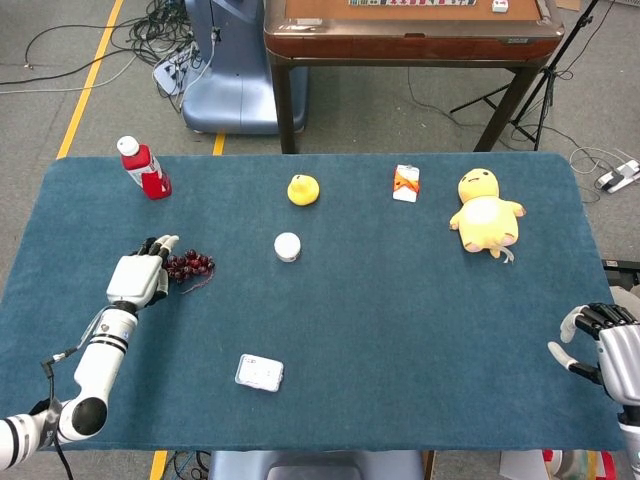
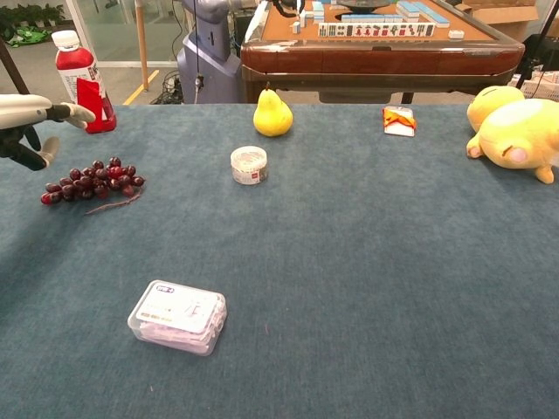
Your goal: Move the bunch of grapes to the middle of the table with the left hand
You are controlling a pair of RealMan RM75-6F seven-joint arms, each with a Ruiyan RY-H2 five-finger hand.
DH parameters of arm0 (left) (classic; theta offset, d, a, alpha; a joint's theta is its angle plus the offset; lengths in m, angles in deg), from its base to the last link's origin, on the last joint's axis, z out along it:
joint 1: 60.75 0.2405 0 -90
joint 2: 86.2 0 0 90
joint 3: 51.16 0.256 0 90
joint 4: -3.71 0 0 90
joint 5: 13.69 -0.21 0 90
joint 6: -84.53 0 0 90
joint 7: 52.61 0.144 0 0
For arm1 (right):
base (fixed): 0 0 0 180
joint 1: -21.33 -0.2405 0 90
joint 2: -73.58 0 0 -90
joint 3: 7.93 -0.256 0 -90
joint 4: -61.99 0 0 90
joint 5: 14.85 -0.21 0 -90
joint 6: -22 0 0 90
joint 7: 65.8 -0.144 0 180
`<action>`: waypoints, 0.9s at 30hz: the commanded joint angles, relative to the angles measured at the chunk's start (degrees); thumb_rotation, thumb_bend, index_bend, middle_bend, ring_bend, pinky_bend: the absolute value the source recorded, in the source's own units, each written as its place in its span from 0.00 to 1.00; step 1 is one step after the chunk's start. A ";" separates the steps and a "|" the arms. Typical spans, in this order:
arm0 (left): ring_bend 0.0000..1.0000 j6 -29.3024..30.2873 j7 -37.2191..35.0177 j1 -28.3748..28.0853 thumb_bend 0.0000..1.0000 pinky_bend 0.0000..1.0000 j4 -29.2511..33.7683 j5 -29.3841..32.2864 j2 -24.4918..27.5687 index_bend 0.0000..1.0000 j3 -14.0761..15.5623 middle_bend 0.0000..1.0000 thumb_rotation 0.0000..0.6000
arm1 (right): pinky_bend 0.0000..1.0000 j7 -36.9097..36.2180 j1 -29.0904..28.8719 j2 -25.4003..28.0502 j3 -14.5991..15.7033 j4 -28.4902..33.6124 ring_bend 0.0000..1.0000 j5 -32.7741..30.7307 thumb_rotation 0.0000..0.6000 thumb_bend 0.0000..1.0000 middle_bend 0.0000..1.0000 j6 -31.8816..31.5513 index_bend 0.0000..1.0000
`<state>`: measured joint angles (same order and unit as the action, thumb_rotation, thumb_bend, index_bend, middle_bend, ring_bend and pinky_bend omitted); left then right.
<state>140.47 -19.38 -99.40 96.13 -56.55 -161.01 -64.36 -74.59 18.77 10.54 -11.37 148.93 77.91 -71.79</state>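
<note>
A bunch of dark red grapes (image 1: 191,265) (image 2: 94,182) lies on the blue table (image 1: 380,320) at its left side. My left hand (image 1: 140,275) (image 2: 31,118) hovers just above the bunch's left end, fingers spread and holding nothing. In the head view the hand covers the leftmost grapes. My right hand (image 1: 603,345) sits at the table's right front corner, fingers curled in, with nothing in it; the chest view does not show it.
A red bottle (image 1: 145,168) stands behind the grapes. A yellow pear (image 1: 303,190), a small white jar (image 1: 287,246), an orange carton (image 1: 405,183) and a yellow plush toy (image 1: 486,213) lie further right. A clear plastic box (image 1: 259,372) rests near the front edge.
</note>
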 commanded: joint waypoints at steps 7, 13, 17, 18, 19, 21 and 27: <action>0.00 -1.63 3.50 -4.19 0.78 0.06 -3.74 9.82 -1.61 0.00 0.85 0.00 1.00 | 0.43 -0.58 0.13 0.25 -0.12 0.06 0.41 -0.30 1.00 0.13 0.56 0.01 0.66; 0.00 -3.50 3.44 -5.51 0.78 0.03 -4.60 13.78 -1.55 0.00 1.77 0.00 1.00 | 0.43 -0.82 0.12 0.36 -0.12 0.03 0.41 -0.30 1.00 0.13 0.56 0.16 0.66; 0.00 -4.74 4.28 -6.93 0.77 0.04 -5.98 16.28 -1.88 0.00 2.57 0.00 1.00 | 0.43 -0.89 0.17 0.41 -0.09 0.06 0.41 -0.29 1.00 0.13 0.56 0.16 0.66; 0.00 -4.95 4.66 -7.42 0.77 0.04 -6.53 17.06 -2.03 0.00 2.80 0.00 1.00 | 0.43 -0.93 0.20 0.44 -0.11 0.05 0.41 -0.33 1.00 0.13 0.56 0.14 0.66; 0.00 -5.06 4.88 -7.77 0.78 0.04 -6.91 17.65 -2.17 0.00 2.91 0.00 1.00 | 0.43 -0.98 0.23 0.45 -0.12 0.05 0.41 -0.36 1.00 0.13 0.56 0.12 0.66; 0.00 -5.44 5.27 -8.54 0.78 0.04 -7.61 19.03 -2.40 0.00 3.15 0.00 1.00 | 0.43 -1.14 0.27 0.49 -0.18 0.02 0.41 -0.43 1.00 0.13 0.56 0.07 0.66; 0.00 -6.49 6.65 -10.23 0.78 0.04 -6.88 22.84 -1.87 0.00 4.42 0.00 1.00 | 0.43 -1.59 0.31 0.66 -0.29 -0.01 0.41 -0.63 1.00 0.13 0.56 0.09 0.66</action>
<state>134.39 -13.18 -109.12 88.77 -34.57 -163.17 -60.38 -76.19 19.07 11.20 -11.66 148.92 77.30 -71.70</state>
